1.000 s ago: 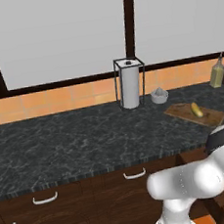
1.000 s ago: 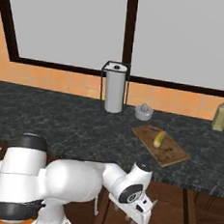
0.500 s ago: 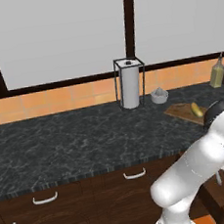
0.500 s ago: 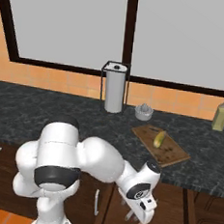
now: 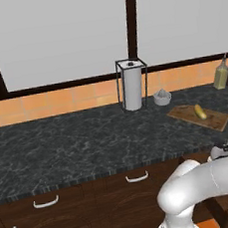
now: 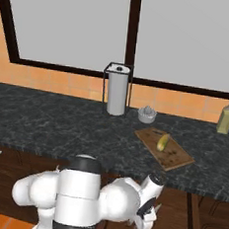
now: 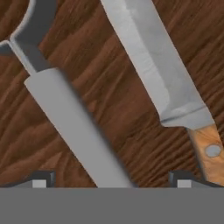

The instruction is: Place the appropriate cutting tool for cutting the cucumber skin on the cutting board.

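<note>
Two tools lie under the gripper

Two tools rest on a dark brown wooden surface in the hand view. One is a grey peeler with a long smooth round handle [image 7: 76, 131] and a curved loop head at the top left. Just beside it, not touching, lies a knife with a wide grey steel blade [image 7: 151, 61] and a light brown wooden handle.

For cucumber skin the peeler looks like the right pick, I think. It is likely light and stiff. Its round handle may be slippery, so it could roll or slide out. A good place to hold it is the middle of the handle, well away from the loop head.

The gripper [image 7: 112, 180] sits low over the handle with its two dark fingertips [image 7: 40, 179] spread wide, one on each side. It holds nothing. In the right base view the gripper [image 6: 144, 223] hangs down below the edge of the black speckled stone desk [image 6: 61, 126].

Up on the desk lies the flat brown wooden cutting board [image 6: 174, 157], with the small yellow-green cucumber [image 6: 162, 141] on top. Both show in the left base view too, board [image 5: 214, 119] and cucumber [image 5: 200, 111].
</note>
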